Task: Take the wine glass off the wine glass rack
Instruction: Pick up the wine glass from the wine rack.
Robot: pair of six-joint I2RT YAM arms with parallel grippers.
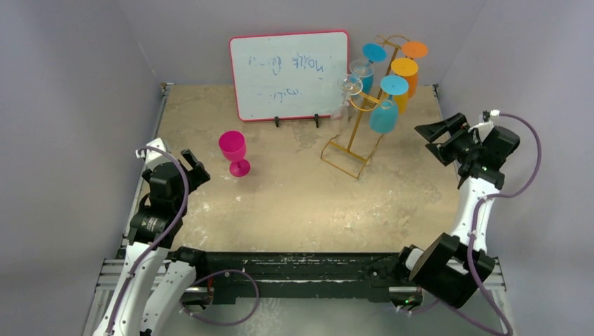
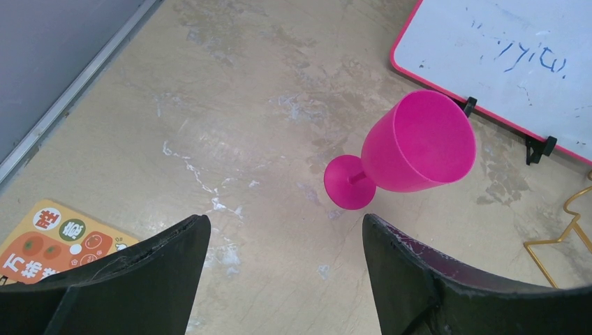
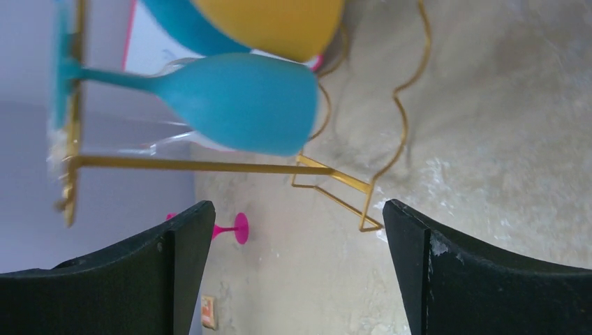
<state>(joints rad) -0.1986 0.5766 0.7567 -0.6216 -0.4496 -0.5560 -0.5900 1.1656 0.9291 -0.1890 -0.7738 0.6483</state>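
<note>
The gold wire wine glass rack stands at the back right, with blue, orange and clear wine glasses hanging upside down from its hooks. The nearest is a blue wine glass on the lower right hook. My right gripper hovers open just right of it, apart from it. In the right wrist view the blue glass and rack stem lie beyond the open right gripper. A pink wine glass stands on the table. My left gripper is open and empty beside it; the pink glass sits ahead of the left gripper.
A red-framed whiteboard leans at the back, just left of the rack. An orange sticker lies on the table by the left gripper. Grey walls close in the table on three sides. An orange glass hangs above the blue one.
</note>
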